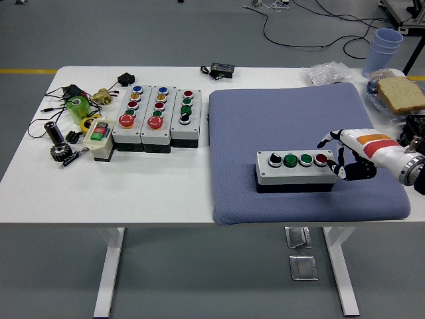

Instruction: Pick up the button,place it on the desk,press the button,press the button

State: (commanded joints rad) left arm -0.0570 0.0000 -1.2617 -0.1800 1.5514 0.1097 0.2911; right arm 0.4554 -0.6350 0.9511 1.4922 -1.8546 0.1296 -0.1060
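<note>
A white four-button box (295,170) with a black base lies on the blue-grey mat (279,113); from left to right it carries a black selector, two green buttons and a red button (321,159). My right hand (341,157), white with orange and red stripes and black fingers, comes in from the right edge. It sits just off the box's right end, level with the red button, with its fingers loosely spread and nothing in them. I cannot tell whether a fingertip touches the box. The left arm is out of the picture.
Three more button boxes (157,115) stand in a row left of the mat, with a small cream switch box (99,135), tools and cables further left. At the back right are stacked cups (385,46), a plastic bag (325,72) and bread (400,93).
</note>
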